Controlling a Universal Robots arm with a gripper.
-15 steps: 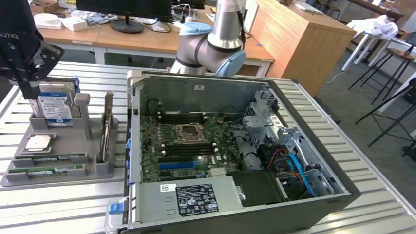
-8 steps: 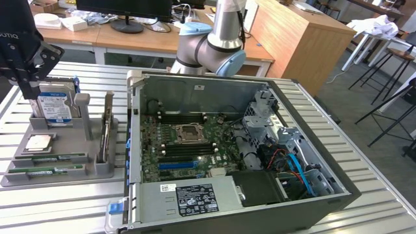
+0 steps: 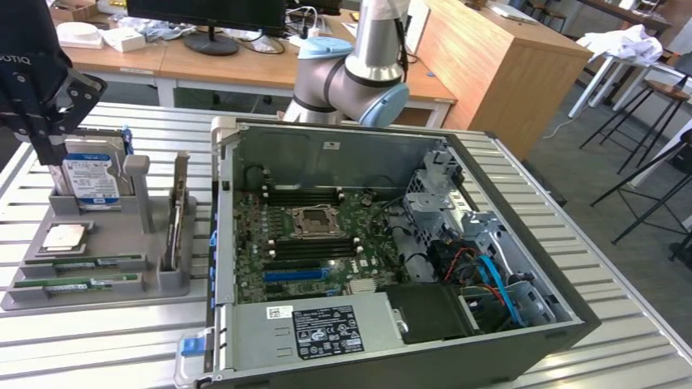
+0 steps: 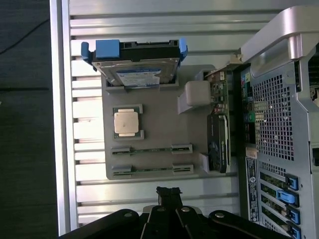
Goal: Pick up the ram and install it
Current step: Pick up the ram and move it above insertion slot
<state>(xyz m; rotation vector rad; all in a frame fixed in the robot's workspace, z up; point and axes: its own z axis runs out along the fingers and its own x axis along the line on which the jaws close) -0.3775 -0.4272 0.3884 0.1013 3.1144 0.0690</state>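
- While the jaws are clenched on nothing, their dark fingertips (image 4: 168, 192) meet in the wrist view over the bare slatted surface (image 4: 124, 196), just off the edge of the grey tray (image 4: 159, 112).
- Nearest them in that view lies the ram (image 4: 152, 170), a thin green stick standing on its long edge in a slot at the tray's edge. A second stick (image 4: 152, 149) of the same kind lies parallel beside it. Both are apart from the jaws and untouched.
- Past the sticks, the same tray carries a silver processor chip (image 4: 127, 122). A hard drive (image 4: 138, 73) with blue side rails stands at the tray's far end. What appears to be an expansion card (image 4: 219, 127) stands on edge along the side toward the computer case (image 4: 279, 99).
- From the exterior view the jaws hang at the exterior view's left, their fingers (image 3: 48, 144) crossing in front of the hard drive. They seem to sit well above the tray, though depth is hard to judge. The ram (image 3: 76, 284) lies near the tray's front edge, well apart from them.
- That exterior view also looks into the open case. It shows the motherboard (image 3: 313, 243), its processor socket (image 3: 314, 220) and a blue slot (image 3: 294, 275), with the arm (image 3: 368, 77) rising behind the case.
- By contrast, the wrist view gives the case's perforated rear panel and both sticks from straight above.
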